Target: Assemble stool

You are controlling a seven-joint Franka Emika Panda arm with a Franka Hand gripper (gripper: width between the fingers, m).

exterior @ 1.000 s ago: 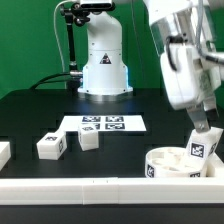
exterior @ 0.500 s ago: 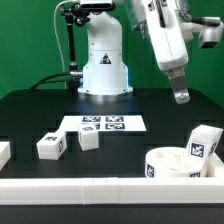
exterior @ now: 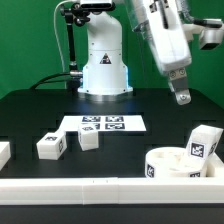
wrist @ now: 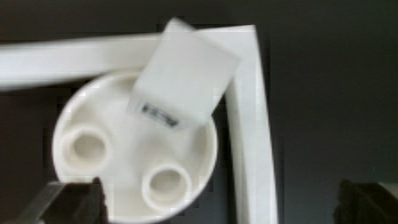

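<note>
My jaws, spread wide and holding nothing, hang in the upper right of the exterior view, well above the surface. At lower right sits the round seat, with one leg tilted against its rim. A second leg and a third leg lie at lower left, near the marker board.

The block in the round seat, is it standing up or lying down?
Standing up. The leg sticks up on end from the seat, and the open tool hangs above, not touching it.

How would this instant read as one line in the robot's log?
gripper: open, empty | leg: resting on seat | two legs: loose by marker board
</note>
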